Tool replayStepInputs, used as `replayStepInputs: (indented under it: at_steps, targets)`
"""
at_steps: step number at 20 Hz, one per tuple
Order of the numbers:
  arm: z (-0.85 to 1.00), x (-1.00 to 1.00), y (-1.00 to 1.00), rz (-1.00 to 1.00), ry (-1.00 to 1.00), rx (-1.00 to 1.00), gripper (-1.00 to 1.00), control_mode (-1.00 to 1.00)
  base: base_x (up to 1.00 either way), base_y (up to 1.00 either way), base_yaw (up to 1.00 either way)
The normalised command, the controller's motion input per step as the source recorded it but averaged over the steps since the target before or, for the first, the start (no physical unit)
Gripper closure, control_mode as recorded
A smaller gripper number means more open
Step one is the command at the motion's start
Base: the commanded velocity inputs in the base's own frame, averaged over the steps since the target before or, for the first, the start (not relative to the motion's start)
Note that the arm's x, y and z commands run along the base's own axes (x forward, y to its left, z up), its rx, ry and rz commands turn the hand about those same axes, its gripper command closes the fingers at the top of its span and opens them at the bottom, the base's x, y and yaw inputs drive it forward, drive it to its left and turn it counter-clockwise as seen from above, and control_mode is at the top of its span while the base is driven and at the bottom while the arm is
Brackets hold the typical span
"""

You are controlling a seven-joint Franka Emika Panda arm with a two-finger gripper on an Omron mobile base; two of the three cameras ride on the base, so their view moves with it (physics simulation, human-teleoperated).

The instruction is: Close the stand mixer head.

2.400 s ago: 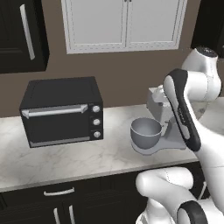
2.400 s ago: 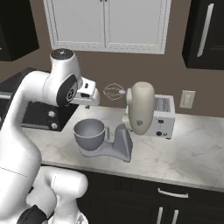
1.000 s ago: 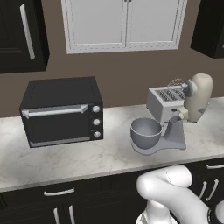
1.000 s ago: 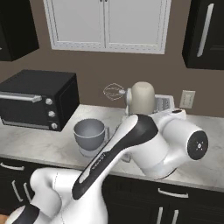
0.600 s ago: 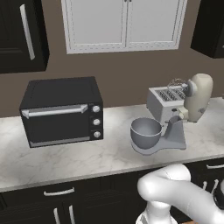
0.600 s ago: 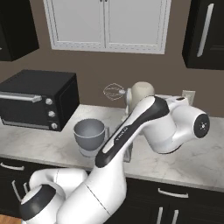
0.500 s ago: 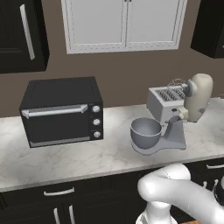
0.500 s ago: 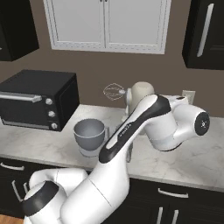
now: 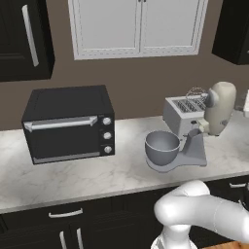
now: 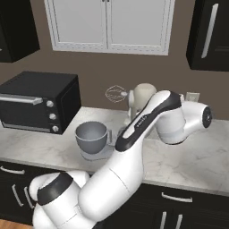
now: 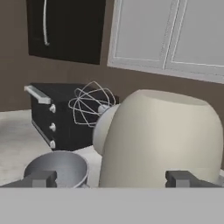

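Observation:
The cream-beige stand mixer head [image 9: 220, 108] is tilted up on its grey stand [image 9: 193, 150], and its wire whisk [image 9: 197, 95] hangs in the air well above the grey bowl [image 9: 162, 146]. In the right base view my arm bends in front of the head [image 10: 143, 95], and the whisk [image 10: 116, 94] pokes out to the left. The hand view looks at the head's top side from close behind. My gripper [image 11: 113, 179] is open, and its fingertips [image 11: 43, 178] stand wide apart, the left one in front of the bowl and the right one in front of the head. I cannot tell whether they touch it.
A silver toaster [image 9: 182, 113] stands behind the mixer against the wall. A black toaster oven [image 9: 68, 124] sits at the left of the marble counter [image 9: 73, 175]. White wall cabinets [image 9: 138, 26] hang above, with dark cabinets on both sides.
My arm has swung from the mixer's left side round to its right and rear; in the last second the hand edged back left. The mixer head stays tilted up.

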Motion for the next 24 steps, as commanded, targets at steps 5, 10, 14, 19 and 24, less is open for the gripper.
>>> replayStepInputs:
  at_steps: [5,10,14,19,24]
  targets:
    - [-0.21,0.37,0.82,0.47,0.09,0.00,-1.00,-1.00,0.00,0.00,0.00]
    - [-0.32,0.43,1.00,0.43,0.03,-0.04,-1.00,-1.00,0.00,0.00,0.00]
    - [-0.74,0.47,1.00,0.40,-0.03,-0.12,-1.00,-1.00,0.00,0.00,0.00]
    - [-0.77,0.09,1.00,0.28,-0.26,-0.21,-1.00,-1.00,0.00,0.00,0.00]
    - [-0.17,-0.18,1.00,0.11,-0.34,-0.19,-1.00,-1.00,0.00,0.00,0.00]
